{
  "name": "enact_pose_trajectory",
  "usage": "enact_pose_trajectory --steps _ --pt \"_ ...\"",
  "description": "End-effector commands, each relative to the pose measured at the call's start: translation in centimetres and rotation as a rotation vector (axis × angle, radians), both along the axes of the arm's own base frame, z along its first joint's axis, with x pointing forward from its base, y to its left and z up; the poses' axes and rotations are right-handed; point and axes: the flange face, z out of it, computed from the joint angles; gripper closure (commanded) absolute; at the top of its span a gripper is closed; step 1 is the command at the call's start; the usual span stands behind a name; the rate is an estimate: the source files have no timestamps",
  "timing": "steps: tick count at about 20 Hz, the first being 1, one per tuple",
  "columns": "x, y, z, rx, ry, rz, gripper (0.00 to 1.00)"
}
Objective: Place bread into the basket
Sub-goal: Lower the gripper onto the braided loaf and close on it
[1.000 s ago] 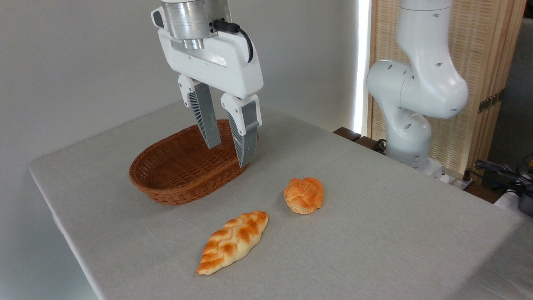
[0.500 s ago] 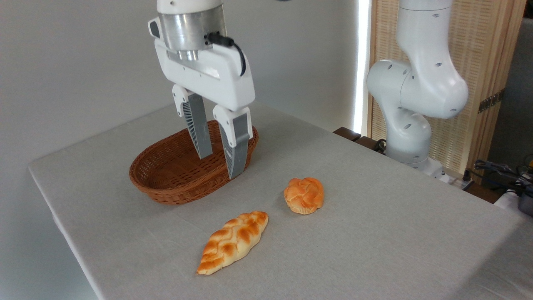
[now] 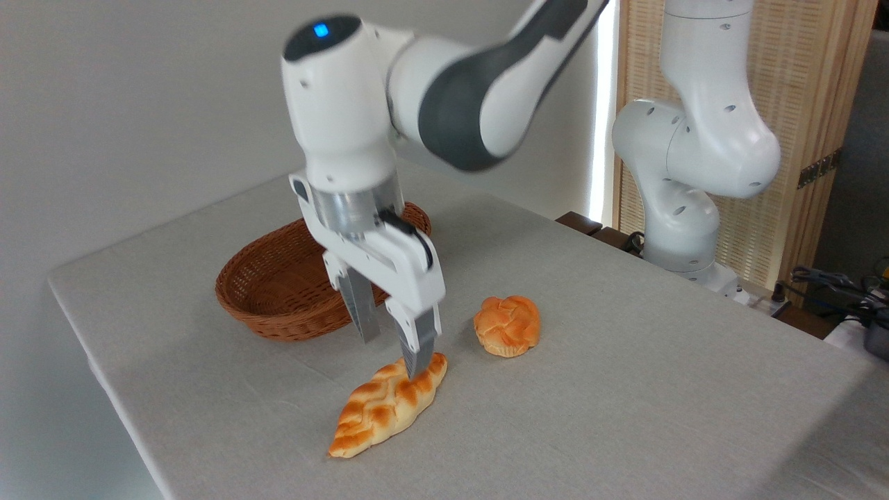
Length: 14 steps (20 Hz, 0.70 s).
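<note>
The long braided loaf of bread (image 3: 383, 410) lies on the grey tablecloth near the front, golden with toasted brown patches. My gripper (image 3: 394, 357) hangs open just above its far pointed end, one finger's tip overlapping the loaf's tip in the picture, the other behind it. Nothing is held between the fingers. The reddish-brown wicker basket (image 3: 278, 278) sits behind and to the left, empty as far as I see, its right part hidden by the gripper and wrist.
A small round orange knotted bun (image 3: 508, 325) rests to the right of the loaf's far end, close to the gripper. The arm's white base (image 3: 684, 208) stands at the back right. The table's left edge drops off well to the left of the loaf.
The gripper has dropped down and come forward from above the basket to the loaf's far end. Its fingers stay open. Loaf, bun and basket have not moved.
</note>
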Motion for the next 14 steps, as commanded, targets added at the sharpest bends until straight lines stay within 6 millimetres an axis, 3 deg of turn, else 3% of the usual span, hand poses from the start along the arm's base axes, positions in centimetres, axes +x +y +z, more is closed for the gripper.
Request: enact_pose_trajectory --steps 1,5,6,9,10,12,14 --pt "-0.5 0.4 -3.4 -0.005 -0.059 -0.014 0.00" --pt "0.2 0.5 -5.0 -0.002 -0.077 -0.031 0.00" --pt "0.3 0.5 -5.4 -0.001 -0.079 -0.031 0.05" --pt "0.4 0.5 -5.4 0.000 -0.081 -0.036 0.71" --pt "0.4 0.5 -5.4 0.000 -0.081 -0.036 0.83" --pt "0.4 0.6 -5.5 0.001 -0.078 -0.061 0.92" --pt "0.3 0.6 -5.5 0.001 -0.076 -0.063 0.95"
